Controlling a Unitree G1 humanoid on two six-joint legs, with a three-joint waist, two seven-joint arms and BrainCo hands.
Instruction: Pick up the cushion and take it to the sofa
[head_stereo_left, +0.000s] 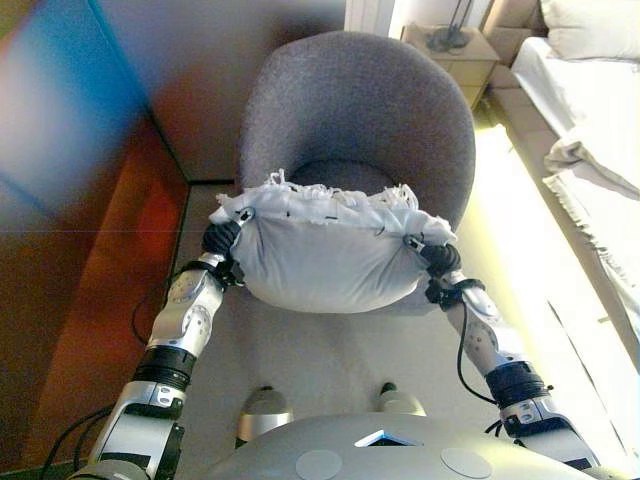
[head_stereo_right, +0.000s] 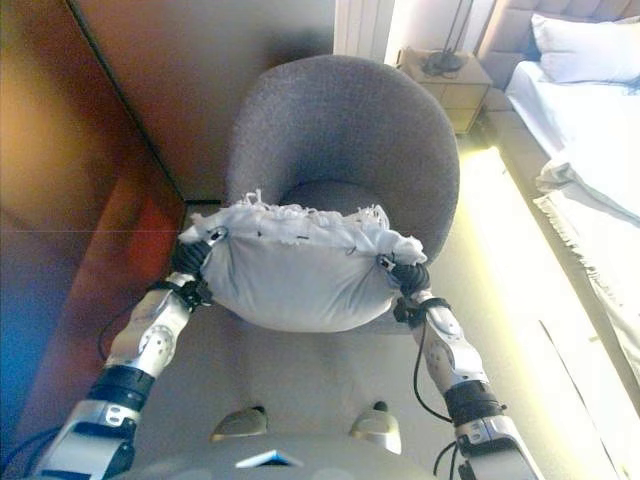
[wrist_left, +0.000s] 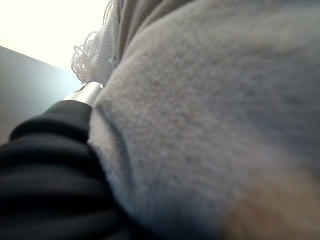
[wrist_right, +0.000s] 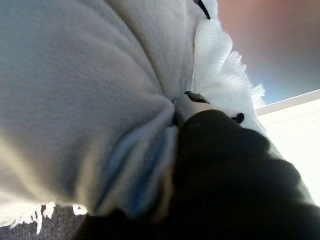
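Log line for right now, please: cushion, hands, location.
cushion: lifted, held between both hands | left hand: pressed into its end | right hand: pressed into other end | position: in front of grey armchair | sofa: not in view

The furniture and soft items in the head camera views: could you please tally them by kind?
Cushion: 1, held between left hand and right hand
Armchair: 1
Nightstand: 1
Bed: 1
Pillow: 1
Total: 5

Cushion (head_stereo_left: 330, 262): pale grey, white-fringed, held between left hand (head_stereo_left: 224, 240) and right hand (head_stereo_left: 436, 256)
Armchair (head_stereo_left: 365, 120): grey, behind cushion
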